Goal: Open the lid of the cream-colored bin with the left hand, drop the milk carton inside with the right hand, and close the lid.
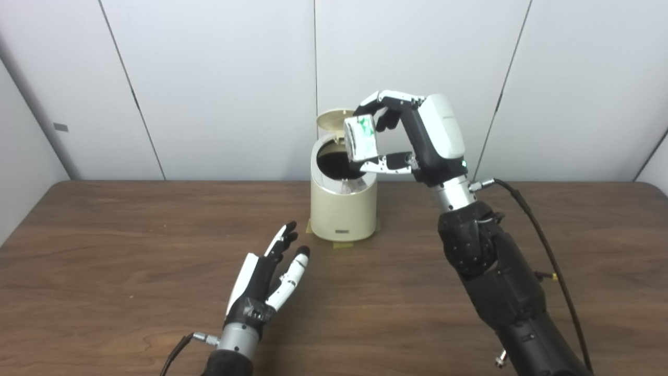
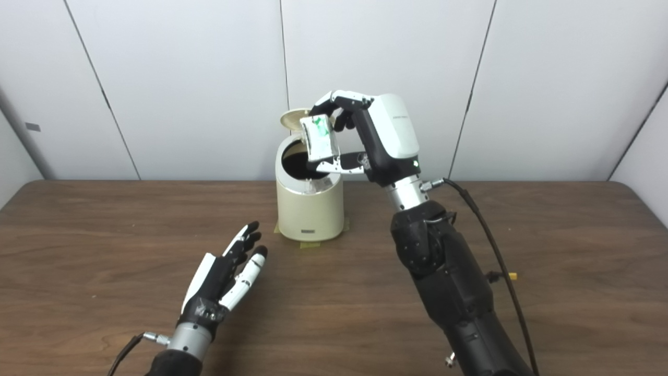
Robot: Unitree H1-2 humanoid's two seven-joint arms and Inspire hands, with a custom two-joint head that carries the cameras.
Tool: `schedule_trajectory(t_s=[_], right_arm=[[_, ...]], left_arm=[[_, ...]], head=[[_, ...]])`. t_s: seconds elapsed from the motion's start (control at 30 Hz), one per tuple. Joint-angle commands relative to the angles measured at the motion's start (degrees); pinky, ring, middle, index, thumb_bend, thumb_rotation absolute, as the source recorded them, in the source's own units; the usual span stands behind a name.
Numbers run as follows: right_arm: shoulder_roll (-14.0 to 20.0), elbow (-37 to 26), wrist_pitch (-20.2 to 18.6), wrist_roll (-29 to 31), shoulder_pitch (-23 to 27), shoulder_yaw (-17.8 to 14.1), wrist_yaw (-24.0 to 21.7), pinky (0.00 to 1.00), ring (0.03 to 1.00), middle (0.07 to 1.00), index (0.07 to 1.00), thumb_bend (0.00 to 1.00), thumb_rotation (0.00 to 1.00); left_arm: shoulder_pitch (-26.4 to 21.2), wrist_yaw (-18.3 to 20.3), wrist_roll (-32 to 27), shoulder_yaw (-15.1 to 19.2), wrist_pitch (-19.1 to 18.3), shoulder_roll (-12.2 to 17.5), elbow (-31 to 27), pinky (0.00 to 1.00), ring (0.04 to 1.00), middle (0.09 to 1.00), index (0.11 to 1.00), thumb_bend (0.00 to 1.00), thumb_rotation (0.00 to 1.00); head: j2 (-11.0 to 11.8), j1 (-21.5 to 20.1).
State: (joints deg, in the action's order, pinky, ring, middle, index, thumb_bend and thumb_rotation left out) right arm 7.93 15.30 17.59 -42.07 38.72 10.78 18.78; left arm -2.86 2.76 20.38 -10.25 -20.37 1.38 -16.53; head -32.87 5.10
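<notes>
Brown wooden table [image 1: 104, 250], white panels behind; cream-colored bin [image 1: 343, 211] far centre, lid [image 1: 329, 119] up. Milk carton [image 1: 361, 138] above the opening, pinched by right hand [image 1: 412, 136]. Probably light, crushable: best held by flat sides; left hand [image 1: 266, 279] near, fingers spread, empty.

Just a brown wood-grain table [image 1: 104, 250] filling the lower half of the shot, with a bit of scuffing in the finish here and there. Behind it is a plain white panelled wall [image 1: 219, 78] with thin dark seams running up it, and there's a little grey tag [image 1: 61, 127] stuck on the left panel. A small yellow bit [image 2: 513, 275] sits on the tabletop over on the right, can't tell what it is.
</notes>
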Motion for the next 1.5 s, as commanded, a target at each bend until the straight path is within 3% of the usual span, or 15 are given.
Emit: schedule_trajectory(t_s=[0.0,0.37,0.6,0.7,1.17,1.43,1.47], right_arm=[[0.06,-0.97,1.4,0.19,4.38,-0.7,2.77,0.36,0.393,0.499,0.487,0.5,0.0],[-2.05,4.36,1.99,0.19,5.49,0.46,6.21,0.39,0.398,0.505,0.489,0.5,0.0],[-3.28,5.39,1.17,0.83,5.51,0.76,5.89,0.37,0.395,0.504,0.491,0.5,0.0],[-3.41,6.14,1.13,0.75,5.47,0.92,5.88,0.33,0.396,0.507,0.496,0.5,0.0],[-2.99,9.45,3.1,-0.92,4.74,2.24,10.49,0.37,0.418,0.481,0.484,0.5,0.0],[-2.43,7.84,-0.65,-2.08,3.86,2.89,8.53,0.36,0.455,0.494,0.494,0.5,0.0],[-2.3,7.32,-2.0,-2.56,3.71,3.08,7.52,0.43,0.519,0.51,0.483,0.52,0.0]], left_arm=[[-1.01,-0.89,0.95,-0.3,1.44,-0.41,-2.49,0.95,0.955,0.94,0.974,0.33,0.75],[-0.63,-0.49,1.79,-0.85,0.41,-0.5,-4.19,0.95,0.951,0.939,0.969,0.33,0.73],[-0.88,-0.7,2.05,-1.44,-0.2,-1.13,-4.57,0.93,0.946,0.937,0.968,0.34,0.75],[-0.8,-0.63,2.86,-1.66,-0.82,-1.23,-4.96,0.93,0.947,0.936,0.965,0.34,0.75],[0.01,-0.81,1.45,-0.4,0.3,-2.25,-6.06,0.99,0.967,0.931,0.992,0.34,0.7],[0.28,-0.92,1.39,-0.19,0.79,-2.15,-6.11,0.99,0.969,0.929,0.986,0.34,0.7],[0.27,-0.96,1.3,-0.13,0.93,-2.19,-6.02,0.99,0.966,0.928,0.985,0.34,0.7]], head=[[-0.15,0.05],[-0.73,0.47],[-1.06,1.63],[-1.13,2.09],[-1.39,2.33],[-1.47,1.89],[-1.47,1.47]])
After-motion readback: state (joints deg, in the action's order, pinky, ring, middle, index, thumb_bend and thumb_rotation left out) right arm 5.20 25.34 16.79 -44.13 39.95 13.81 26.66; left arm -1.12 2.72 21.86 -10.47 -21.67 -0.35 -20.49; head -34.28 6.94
